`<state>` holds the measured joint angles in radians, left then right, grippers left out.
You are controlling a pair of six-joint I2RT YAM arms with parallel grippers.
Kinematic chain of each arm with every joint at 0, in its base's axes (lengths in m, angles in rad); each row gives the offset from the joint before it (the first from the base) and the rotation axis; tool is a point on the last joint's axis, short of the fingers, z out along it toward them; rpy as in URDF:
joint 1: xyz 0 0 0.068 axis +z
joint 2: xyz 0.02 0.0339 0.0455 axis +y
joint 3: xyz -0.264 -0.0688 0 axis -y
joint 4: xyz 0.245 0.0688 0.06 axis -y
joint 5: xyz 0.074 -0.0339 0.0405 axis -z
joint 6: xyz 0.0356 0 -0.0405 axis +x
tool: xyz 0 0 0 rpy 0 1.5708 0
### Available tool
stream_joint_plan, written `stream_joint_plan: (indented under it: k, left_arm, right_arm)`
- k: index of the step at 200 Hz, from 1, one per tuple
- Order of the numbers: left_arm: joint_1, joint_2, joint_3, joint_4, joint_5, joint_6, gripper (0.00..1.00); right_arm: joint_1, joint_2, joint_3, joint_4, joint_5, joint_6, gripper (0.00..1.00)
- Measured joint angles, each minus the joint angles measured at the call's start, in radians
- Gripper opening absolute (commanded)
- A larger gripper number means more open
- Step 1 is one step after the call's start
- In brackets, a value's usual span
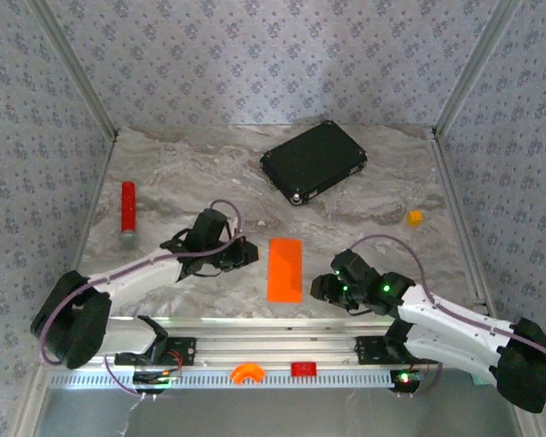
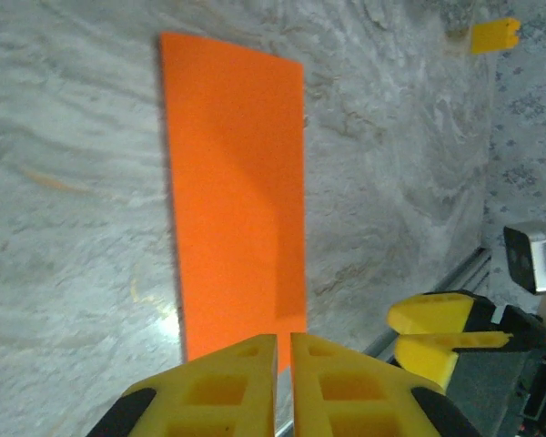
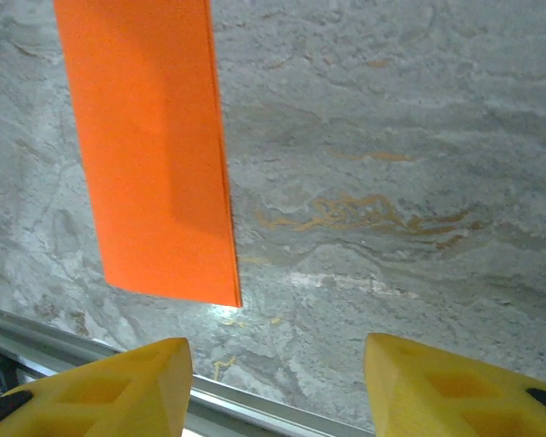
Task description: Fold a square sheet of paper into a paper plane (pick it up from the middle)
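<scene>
top external shows the folded orange paper (image 1: 285, 269) flat between the left claw (image 1: 248, 255), pressed together, and right claw (image 1: 319, 288), spread.

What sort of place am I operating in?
Probably a staged robot test cell, not a real room: a marble-patterned tabletop boxed in by patterned wall panels on aluminium posts, with an aluminium mounting rail at the near edge.

White arms (image 1: 136, 269), blk joints (image 1: 73, 328), purple cables (image 1: 224, 202), yellow end effector fingers (image 3: 118, 391)
</scene>
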<state>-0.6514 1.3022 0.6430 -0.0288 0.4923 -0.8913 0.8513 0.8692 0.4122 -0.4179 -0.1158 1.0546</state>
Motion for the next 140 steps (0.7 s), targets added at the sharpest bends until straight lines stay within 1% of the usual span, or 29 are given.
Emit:
stream_joint_plan:
  k: [29, 55, 106, 140]
  left_arm:
    - [0.016, 0.083, 0.106, 0.005, 0.059, 0.011, 0.14]
    - [0.029, 0.196, 0.187, 0.004, 0.108, 0.027, 0.13]
    - [0.039, 0.443, 0.312, -0.005, 0.155, 0.055, 0.13]
    - [0.057, 0.532, 0.380, -0.029, 0.174, 0.080, 0.12]
  right_arm:
    - [-0.026, 0.051, 0.026, 0.005, -0.028, 0.008, 0.53]
    - [-0.061, 0.124, 0.044, 0.034, -0.081, 0.009, 0.52]
    - [-0.119, 0.298, 0.135, 0.087, -0.196, -0.027, 0.50]
    - [-0.120, 0.378, 0.145, 0.124, -0.244, -0.033, 0.49]
